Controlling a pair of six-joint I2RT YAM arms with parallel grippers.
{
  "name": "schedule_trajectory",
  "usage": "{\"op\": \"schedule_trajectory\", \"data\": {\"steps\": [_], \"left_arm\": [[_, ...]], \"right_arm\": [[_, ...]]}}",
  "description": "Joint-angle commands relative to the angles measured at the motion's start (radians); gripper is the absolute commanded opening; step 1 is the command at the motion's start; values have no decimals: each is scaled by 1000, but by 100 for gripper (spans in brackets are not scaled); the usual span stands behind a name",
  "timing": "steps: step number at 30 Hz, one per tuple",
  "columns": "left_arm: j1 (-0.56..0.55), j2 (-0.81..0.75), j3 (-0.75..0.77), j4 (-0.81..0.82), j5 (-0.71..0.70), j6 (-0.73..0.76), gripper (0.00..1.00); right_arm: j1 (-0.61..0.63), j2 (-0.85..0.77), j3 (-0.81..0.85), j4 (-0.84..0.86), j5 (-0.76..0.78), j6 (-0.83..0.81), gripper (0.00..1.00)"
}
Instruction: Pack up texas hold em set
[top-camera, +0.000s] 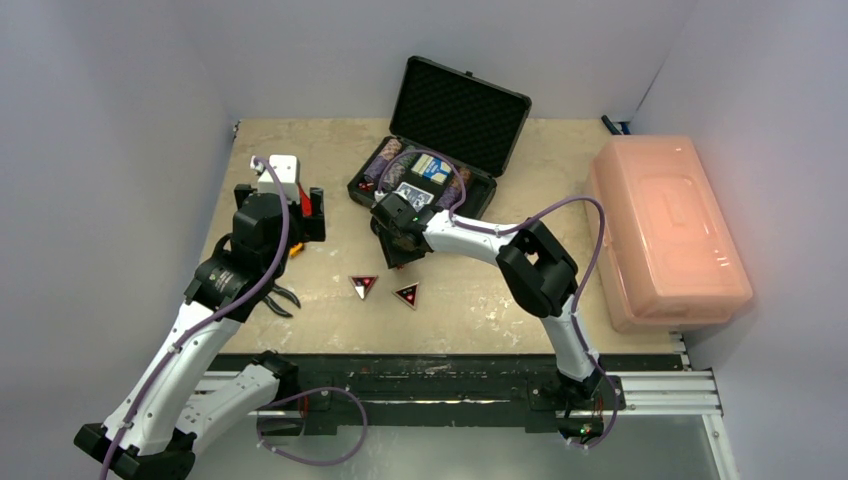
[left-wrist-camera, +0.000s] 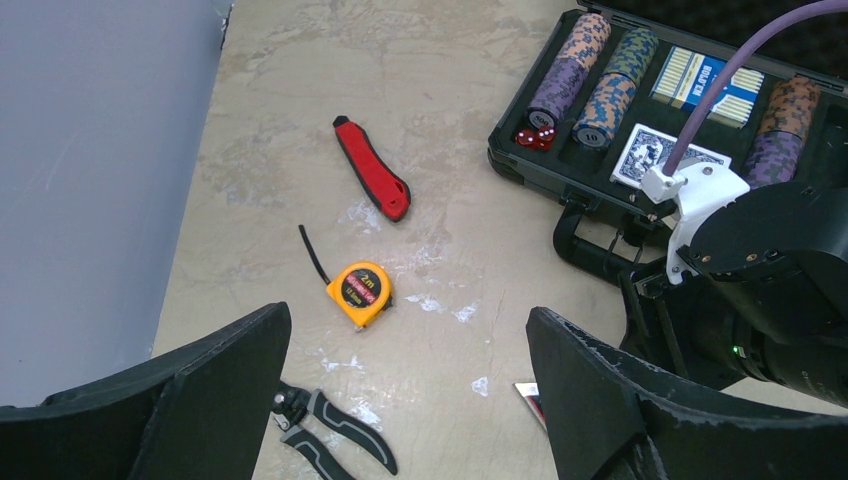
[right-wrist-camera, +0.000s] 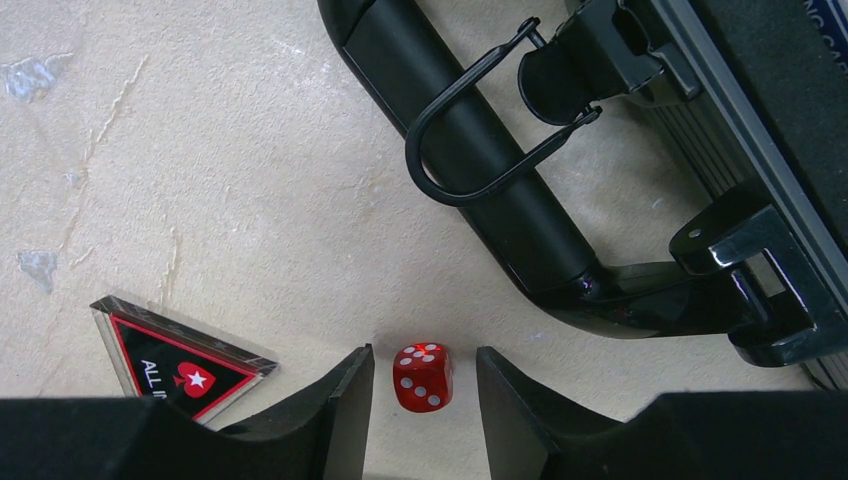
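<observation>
The open black foam-lined briefcase (top-camera: 460, 100) near the desk's far edge holds striped chip stacks (left-wrist-camera: 565, 80), card decks (left-wrist-camera: 650, 155) and red dice (left-wrist-camera: 535, 137). On the pale marbled desk (top-camera: 480, 300), the right gripper (right-wrist-camera: 422, 355) has its jaws apart around a loose red die (right-wrist-camera: 422, 377). The left gripper (left-wrist-camera: 405, 315) gapes wide and empty.

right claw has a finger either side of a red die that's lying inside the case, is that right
No: the red die lies on the table, outside the case beside its handle, not inside it. The right claw does have a finger either side of it. The right wrist view shows this.
</observation>
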Motion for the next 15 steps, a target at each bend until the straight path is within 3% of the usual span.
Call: {"op": "schedule_trajectory", "data": {"steps": [1,15], "left_arm": [[3,-2,3,39,1,15,88],[3,-3,3,40,-2,16,88]], "right_arm": [[7,-11,22,-14,24,-19,45],[13,-21,15,-17,19,-28,20]]}}
